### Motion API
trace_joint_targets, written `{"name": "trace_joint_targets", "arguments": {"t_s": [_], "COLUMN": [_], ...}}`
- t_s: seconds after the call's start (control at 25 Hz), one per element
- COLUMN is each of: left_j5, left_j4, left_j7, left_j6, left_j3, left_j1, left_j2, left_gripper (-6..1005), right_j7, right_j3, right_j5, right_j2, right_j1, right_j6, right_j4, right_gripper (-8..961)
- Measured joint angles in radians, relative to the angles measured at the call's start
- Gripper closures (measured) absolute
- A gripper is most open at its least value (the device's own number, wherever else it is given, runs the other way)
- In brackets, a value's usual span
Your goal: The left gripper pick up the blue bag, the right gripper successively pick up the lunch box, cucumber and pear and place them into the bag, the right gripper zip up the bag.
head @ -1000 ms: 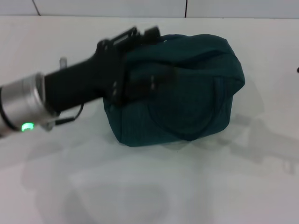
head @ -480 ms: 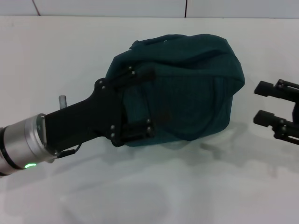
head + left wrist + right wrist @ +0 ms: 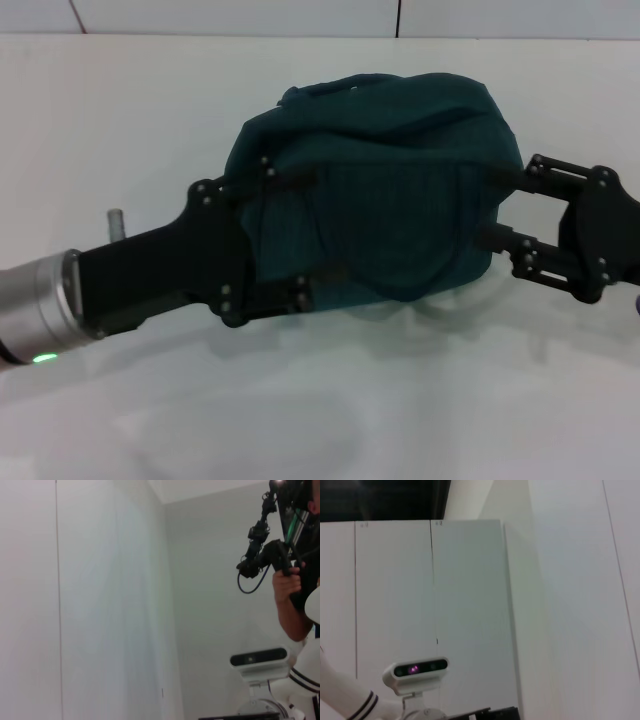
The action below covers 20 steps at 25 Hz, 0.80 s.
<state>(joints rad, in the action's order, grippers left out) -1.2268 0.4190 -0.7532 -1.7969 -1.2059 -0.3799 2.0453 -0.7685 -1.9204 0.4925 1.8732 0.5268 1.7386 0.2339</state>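
A dark blue bag (image 3: 385, 190) sits closed and bulging on a white table (image 3: 320, 420), toward its far middle, with one soft loop handle lying flat on its near face; the left gripper (image 3: 280, 240) reaches in from the robot's left, its black fingers spread wide, both fingers hovering above the bag's left end, so the fabric lies below them without being touched; a silver wrist with a small green light trails behind it toward the near left edge; the right gripper (image 3: 500, 210) comes in from the robot's right, only partly open, its two fingertips hovering above the bag's right end, one high and one low; both wrist views show only pale walls, a white robot head camera (image 3: 415, 672) and, in the left wrist view, a person's hand (image 3: 290, 582) holding a black device.
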Motion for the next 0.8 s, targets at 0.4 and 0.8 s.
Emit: {"name": "trace_joint_targets", "arguments": {"t_s": [0.4, 0.8], "left_j5": [-0.01, -0.029], "left_j4": [0.005, 0.005], "left_j7": [-0.033, -0.029], "left_j6": [0.024, 0.019], "left_j3": [0.069, 0.071], "left_j1": [0.002, 0.011], "left_j2": [-0.046, -0.05], "left_gripper": [173, 182], "right_j7": [0.056, 0.077], "right_j3": [-0.001, -0.001], "right_j5": [0.0, 0.05], "right_j2": [0.027, 0.055], "right_j1": [0.003, 0.016], "right_j6": [-0.085, -0.14], "right_j4": [0.054, 0.089], "right_gripper": [363, 363]}}
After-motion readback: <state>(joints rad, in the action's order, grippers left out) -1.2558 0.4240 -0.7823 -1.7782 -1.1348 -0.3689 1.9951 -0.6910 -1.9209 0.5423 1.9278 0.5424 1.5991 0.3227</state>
